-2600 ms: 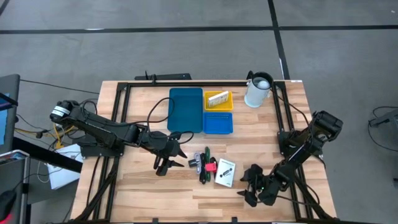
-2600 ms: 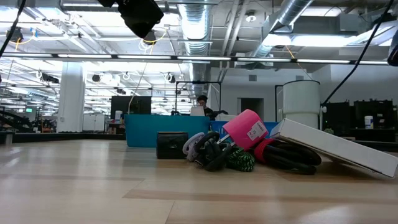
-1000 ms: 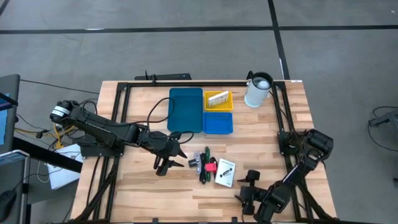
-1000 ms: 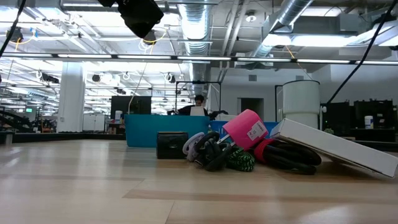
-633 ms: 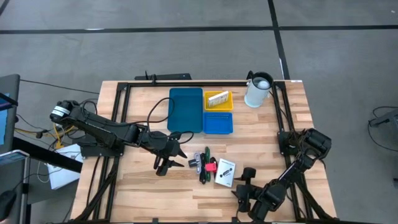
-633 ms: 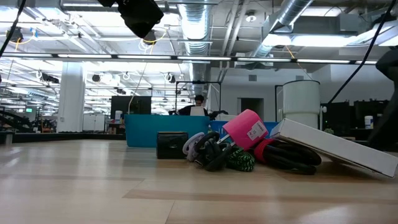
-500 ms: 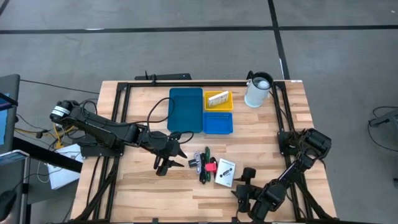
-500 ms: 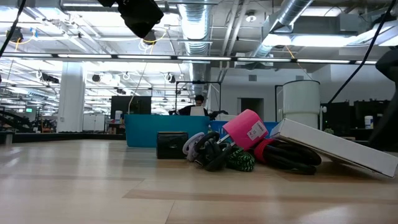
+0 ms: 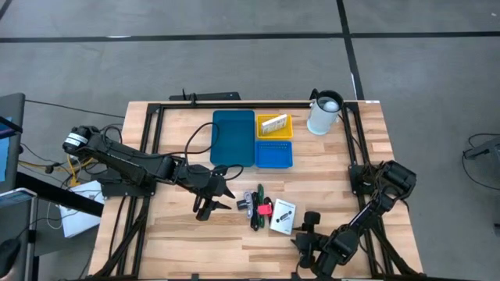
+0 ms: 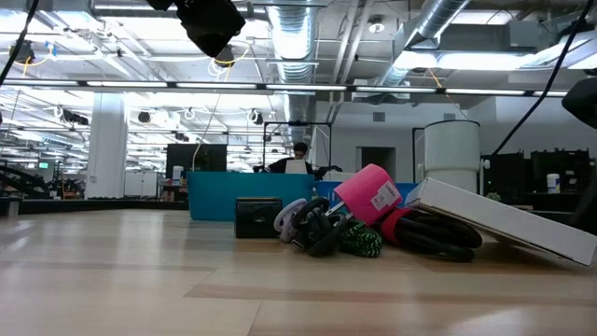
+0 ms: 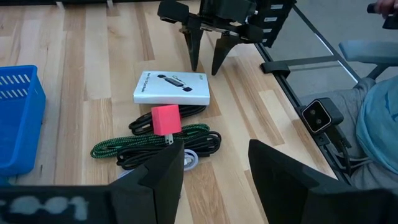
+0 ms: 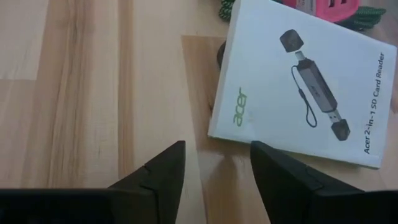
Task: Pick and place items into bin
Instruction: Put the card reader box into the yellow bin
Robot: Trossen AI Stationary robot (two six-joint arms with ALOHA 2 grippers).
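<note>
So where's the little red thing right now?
In the high view the red piece lies on the cables at mid-table, just left of the white card-reader box.

Even, diffuse light fills the high view; the pale wooden slatted tabletop (image 9: 180, 234) is bright, and shadows under the arms are faint and short. In the low view, long ceiling strip lights (image 10: 280, 89) across the upper half of the frame supply the light and glare white, while the near tabletop in the lower half is soft and out of focus. In the right wrist view the white printed cardboard box (image 12: 305, 87) at upper right is sharp enough to read, but the dark fingers (image 12: 155, 180) along the bottom edge are blurred. The left wrist view is bright, its own fingers (image 11: 286, 180) equally blurred.
</note>
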